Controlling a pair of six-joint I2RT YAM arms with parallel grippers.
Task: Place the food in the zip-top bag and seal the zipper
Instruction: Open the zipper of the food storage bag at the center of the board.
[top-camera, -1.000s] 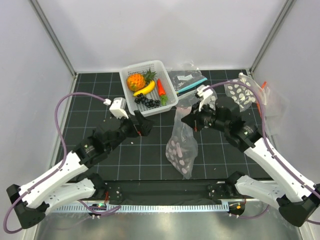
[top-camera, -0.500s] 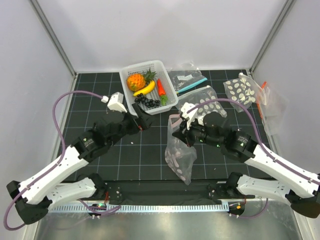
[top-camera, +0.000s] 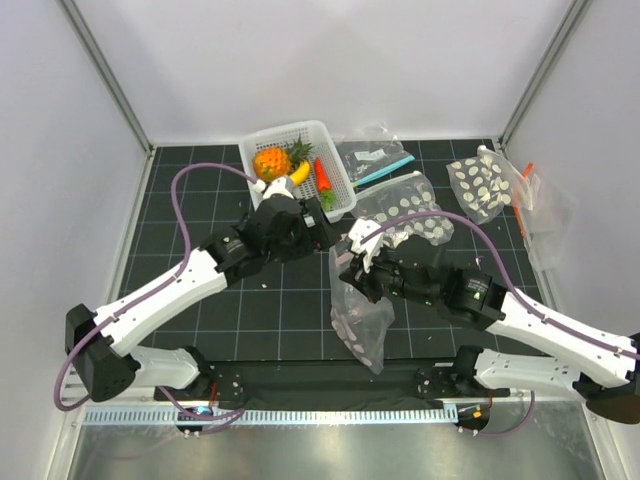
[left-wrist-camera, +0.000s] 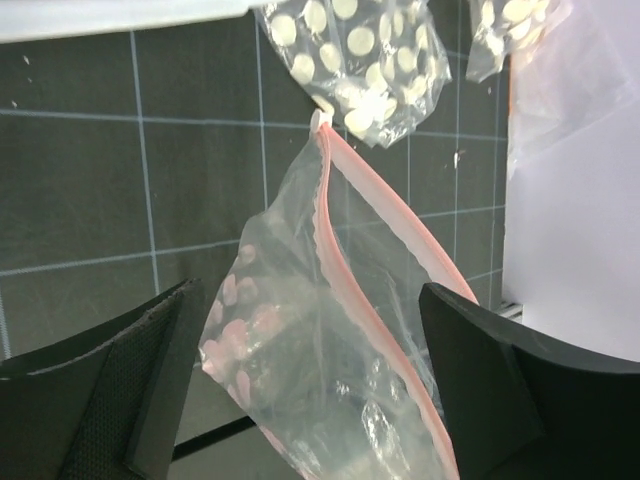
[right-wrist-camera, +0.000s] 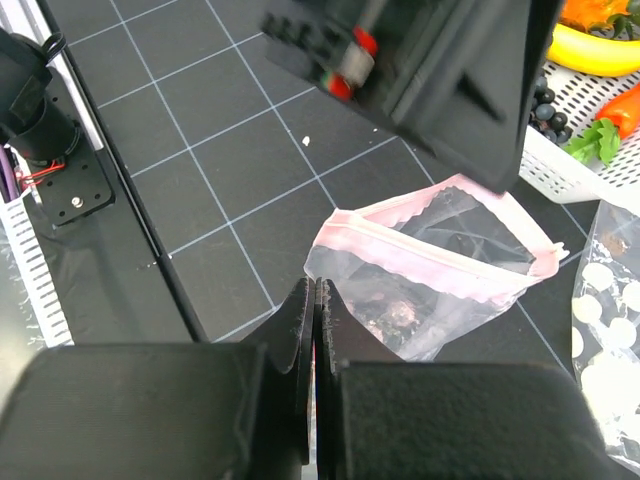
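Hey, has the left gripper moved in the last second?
Yes. The left gripper has swung right along the white basket's near edge, from below its near-left corner toward its near-right corner, closing on the zip-top bag.

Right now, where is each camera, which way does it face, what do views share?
Top external: high behind the bases, looking down on the black gridded table; left arm, right arm show.
Left wrist: looks down between its open black fingers at the clear dotted pink-strip bag.
Right wrist: looks past its shut fingers, pinching that bag, toward the white basket.
All share the bag.
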